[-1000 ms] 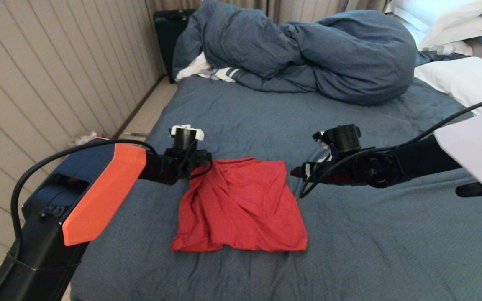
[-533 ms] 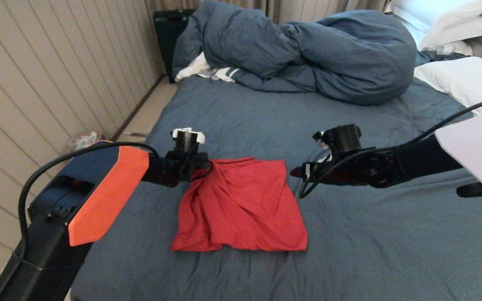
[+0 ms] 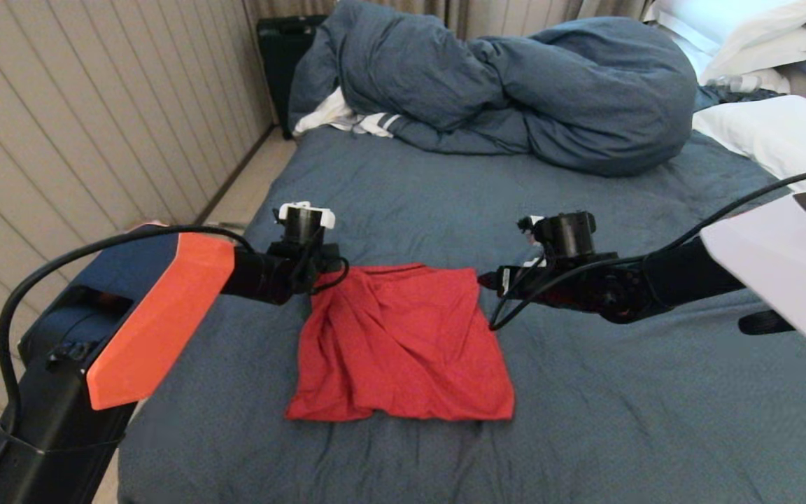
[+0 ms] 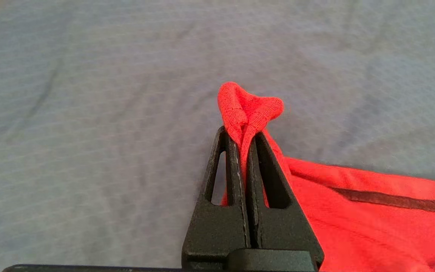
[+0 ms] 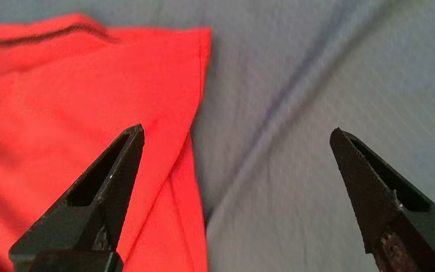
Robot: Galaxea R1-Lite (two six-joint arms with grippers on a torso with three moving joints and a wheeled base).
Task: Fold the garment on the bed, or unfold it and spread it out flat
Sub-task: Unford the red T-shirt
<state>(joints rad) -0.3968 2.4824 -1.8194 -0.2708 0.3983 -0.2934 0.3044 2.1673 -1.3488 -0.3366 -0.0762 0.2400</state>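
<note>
The garment (image 3: 403,343) is a red shirt lying in a rough, creased square in the middle of the bed (image 3: 620,392); no print shows. My left gripper (image 3: 329,278) is at its far left corner and is shut on that corner. In the left wrist view the black fingers (image 4: 274,177) pinch a bunched red tip (image 4: 249,107), with the rest of the garment (image 4: 353,211) trailing away. My right gripper (image 3: 495,281) hovers open at the far right corner. Its wrist view shows the gripper (image 5: 236,130) straddling the garment's edge (image 5: 89,83) and bare sheet, gripping nothing.
A bunched blue-grey duvet (image 3: 515,91) fills the far end of the bed, with a white striped cloth (image 3: 354,120) tucked at its left. White pillows (image 3: 774,133) lie at the far right. A panelled wall (image 3: 60,140) and a floor strip (image 3: 249,182) run along the bed's left.
My left gripper has shut on the garment's far left corner and risen slightly. The right arm has shifted a little toward the far right corner, still open.
</note>
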